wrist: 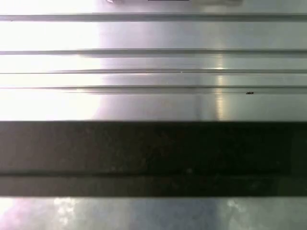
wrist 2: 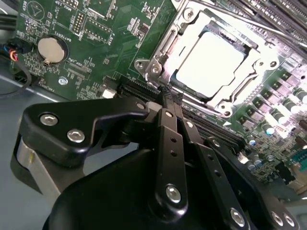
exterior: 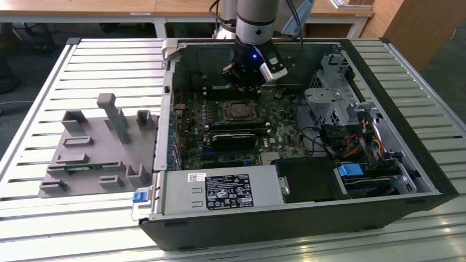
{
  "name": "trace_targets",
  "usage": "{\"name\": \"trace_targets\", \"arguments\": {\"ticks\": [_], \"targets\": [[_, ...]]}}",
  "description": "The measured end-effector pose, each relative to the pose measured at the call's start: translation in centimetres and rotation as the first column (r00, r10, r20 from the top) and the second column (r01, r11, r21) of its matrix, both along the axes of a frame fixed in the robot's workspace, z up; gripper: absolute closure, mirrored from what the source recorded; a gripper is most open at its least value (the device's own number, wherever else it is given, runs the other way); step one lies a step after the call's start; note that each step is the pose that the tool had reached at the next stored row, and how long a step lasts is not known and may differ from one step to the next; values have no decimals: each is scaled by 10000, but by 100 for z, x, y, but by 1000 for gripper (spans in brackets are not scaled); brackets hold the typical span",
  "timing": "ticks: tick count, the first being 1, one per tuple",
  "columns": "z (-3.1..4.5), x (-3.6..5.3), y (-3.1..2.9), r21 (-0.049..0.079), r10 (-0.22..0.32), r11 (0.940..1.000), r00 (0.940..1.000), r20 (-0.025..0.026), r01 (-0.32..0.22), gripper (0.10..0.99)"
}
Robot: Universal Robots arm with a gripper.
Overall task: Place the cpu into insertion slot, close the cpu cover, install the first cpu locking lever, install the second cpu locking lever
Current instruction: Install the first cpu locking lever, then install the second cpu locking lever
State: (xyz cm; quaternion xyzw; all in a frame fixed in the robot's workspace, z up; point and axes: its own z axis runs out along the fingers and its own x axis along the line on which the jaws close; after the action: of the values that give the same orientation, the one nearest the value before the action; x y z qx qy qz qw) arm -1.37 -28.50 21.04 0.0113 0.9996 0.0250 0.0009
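Note:
The cpu lies flat in the insertion slot, its pale metal face showing through the square cut-out of the silvery cpu cover, which is folded down around it. A thin lever rod runs along the frame's far edge; I cannot tell whether it is latched. My gripper hangs over the green board right at the socket's near edge, its black fingers pressed together with nothing between them. In the exterior view the gripper sits just behind the socket inside the open computer case.
Long black memory slots lie in front of the socket. A drive cage and cables stand at the exterior view's right, a power supply at the front. A grey fixture block sits on the slatted table. A coin battery is on the board.

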Motion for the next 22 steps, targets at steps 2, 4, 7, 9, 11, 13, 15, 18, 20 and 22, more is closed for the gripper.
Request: {"name": "trace_targets", "arguments": {"ticks": [2,4,7,9,11,13,15,18,20,22], "targets": [[0,0,-3,3,1,10000,10000,1,-1,980],[0,0,-10,2,-1,10000,10000,1,1,980],[0,0,-18,1,0,10000,10000,1,0,980],[0,0,-21,2,-1,10000,10000,1,1,980],[0,0,-26,1,0,10000,10000,0,0,980],[0,0,-31,1,-1,10000,10000,0,1,980],[0,0,-35,1,-1,10000,10000,1,1,980],[1,0,-42,-1,1,10000,10000,-1,-1,980],[0,0,-48,0,0,10000,10000,0,0,980],[0,0,-56,1,0,10000,10000,0,0,980]]}}
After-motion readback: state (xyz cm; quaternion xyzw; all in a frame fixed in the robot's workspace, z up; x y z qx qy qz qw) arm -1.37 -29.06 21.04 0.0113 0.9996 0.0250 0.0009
